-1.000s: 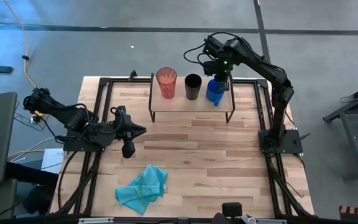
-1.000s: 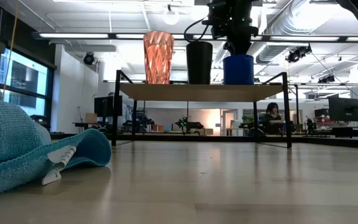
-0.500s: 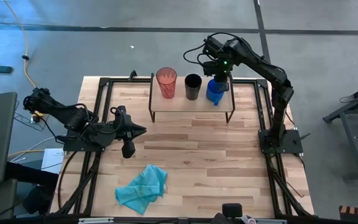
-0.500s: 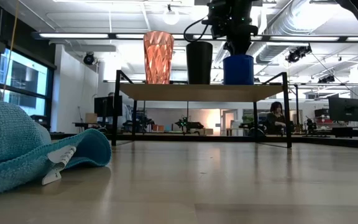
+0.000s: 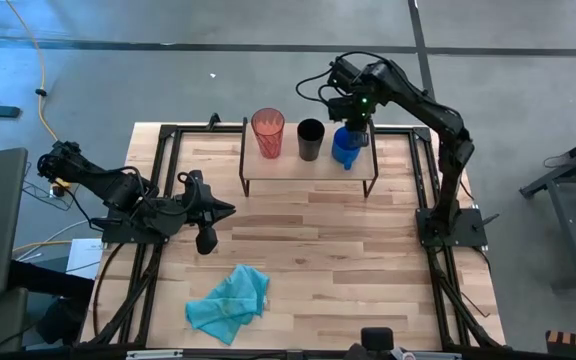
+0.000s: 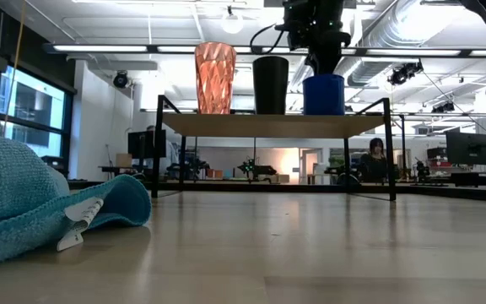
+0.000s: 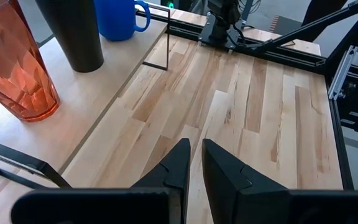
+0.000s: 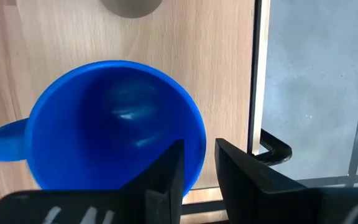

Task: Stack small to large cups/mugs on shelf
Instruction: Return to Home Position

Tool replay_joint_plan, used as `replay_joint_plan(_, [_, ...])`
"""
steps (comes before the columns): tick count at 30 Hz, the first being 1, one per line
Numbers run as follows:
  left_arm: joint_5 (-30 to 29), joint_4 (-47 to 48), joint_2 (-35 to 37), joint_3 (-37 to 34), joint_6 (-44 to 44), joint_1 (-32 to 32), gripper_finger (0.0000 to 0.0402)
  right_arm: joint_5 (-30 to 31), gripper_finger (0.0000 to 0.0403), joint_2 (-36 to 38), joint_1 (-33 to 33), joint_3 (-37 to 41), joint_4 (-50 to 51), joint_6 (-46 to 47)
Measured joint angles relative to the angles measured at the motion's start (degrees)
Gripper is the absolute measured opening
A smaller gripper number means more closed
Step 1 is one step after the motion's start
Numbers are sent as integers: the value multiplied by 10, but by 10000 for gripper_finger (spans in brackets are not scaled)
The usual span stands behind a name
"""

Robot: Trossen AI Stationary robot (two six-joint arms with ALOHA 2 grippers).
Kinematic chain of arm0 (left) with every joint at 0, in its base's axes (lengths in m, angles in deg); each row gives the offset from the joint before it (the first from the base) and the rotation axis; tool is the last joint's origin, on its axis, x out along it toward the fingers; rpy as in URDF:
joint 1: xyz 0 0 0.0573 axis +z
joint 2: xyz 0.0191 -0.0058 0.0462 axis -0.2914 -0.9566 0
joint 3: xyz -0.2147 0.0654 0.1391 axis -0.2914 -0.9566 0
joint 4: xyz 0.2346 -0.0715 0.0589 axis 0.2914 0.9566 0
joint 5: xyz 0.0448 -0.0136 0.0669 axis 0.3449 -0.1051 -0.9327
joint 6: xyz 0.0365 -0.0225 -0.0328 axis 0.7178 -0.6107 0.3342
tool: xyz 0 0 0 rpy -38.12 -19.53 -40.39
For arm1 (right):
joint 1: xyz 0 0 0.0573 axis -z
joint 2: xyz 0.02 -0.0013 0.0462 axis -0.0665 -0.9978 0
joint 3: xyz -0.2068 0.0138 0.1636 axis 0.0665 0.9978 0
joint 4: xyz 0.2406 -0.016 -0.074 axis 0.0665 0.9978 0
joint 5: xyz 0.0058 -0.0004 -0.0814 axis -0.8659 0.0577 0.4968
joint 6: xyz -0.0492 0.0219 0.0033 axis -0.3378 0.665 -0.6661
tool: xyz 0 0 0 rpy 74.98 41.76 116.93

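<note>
On the shelf at the table's far side stand a red-orange tumbler, a black cup and a blue mug in a row, each upright on its base. My right gripper reaches down from above onto the mug at the row's right end and is part open astride its rim. The mug's handle sticks out to one side. My left gripper hangs shut over the table's left part, away from the shelf, with nothing in it. My right gripper has the blue mug's rim between its two fingers, one finger inside the mug and one outside. The fingers come from above, pointing steeply down. The mug stands upright with its base on the shelf board.
A teal cloth lies crumpled near the table's front left. Black metal frame rails run along the table's sides. Bare wooden tabletop stretches between the shelf and the near edge.
</note>
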State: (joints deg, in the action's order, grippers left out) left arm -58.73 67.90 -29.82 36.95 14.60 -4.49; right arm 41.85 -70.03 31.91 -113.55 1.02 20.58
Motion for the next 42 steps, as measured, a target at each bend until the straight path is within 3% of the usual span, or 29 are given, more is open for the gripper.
replay_joint_plan(11, [0, 0, 0, 0, 9, 0, 33, 13, 81, 41, 3, -1, 0, 7])
replay_joint_plan(19, [-2, 0, 0, 0, 17, 0, 33, 8, 81, 121, 3, -1, -4, 62])
replay_joint_plan(30, [-63, -76, 0, 0, 120, 0, 33, -156, 80, 305, 2, -1, -90, 149])
replay_joint_plan(42, [-80, -172, 4, 1, 216, 0, 33, -164, 80, 464, 2, -1, -102, 202])
